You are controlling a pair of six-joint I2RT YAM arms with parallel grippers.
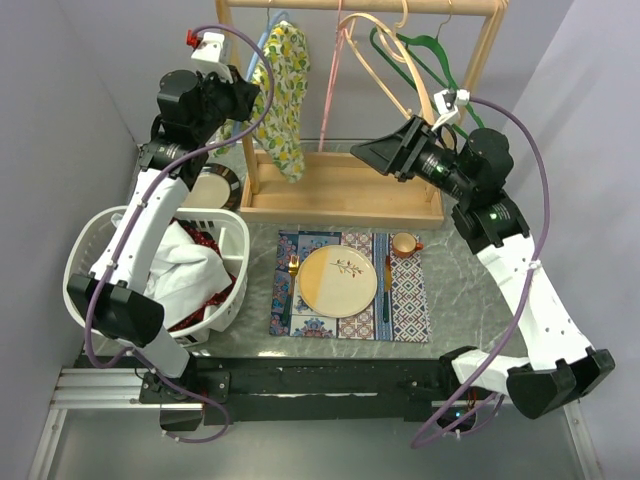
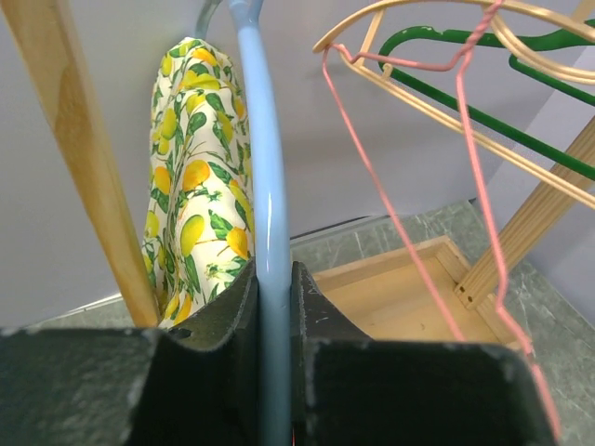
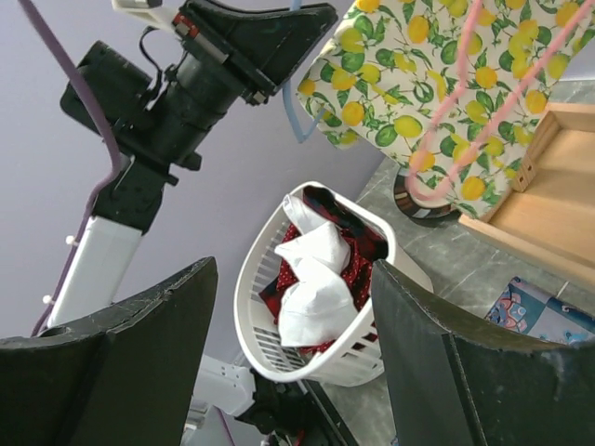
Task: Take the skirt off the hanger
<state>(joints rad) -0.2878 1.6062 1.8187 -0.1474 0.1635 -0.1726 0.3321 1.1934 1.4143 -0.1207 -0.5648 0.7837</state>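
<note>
The lemon-print skirt (image 1: 284,90) hangs on a light blue hanger (image 1: 262,45) from the wooden rack's rail (image 1: 360,5). In the left wrist view the skirt (image 2: 193,177) drapes left of the hanger's blue bar (image 2: 268,204). My left gripper (image 2: 273,307) is shut on that bar, low on the hanger; it shows in the top view (image 1: 248,95) beside the skirt. My right gripper (image 1: 375,152) is open and empty, right of the skirt and in front of the rack. The right wrist view shows the skirt (image 3: 437,84) ahead and the open gripper (image 3: 293,307).
Pink (image 1: 330,80), wooden (image 1: 395,60) and green (image 1: 425,50) empty hangers hang on the rack. A white basket (image 1: 150,275) of clothes stands at the left. A placemat with a plate (image 1: 338,282) and cup (image 1: 405,243) lies in front of the rack's wooden base (image 1: 345,190).
</note>
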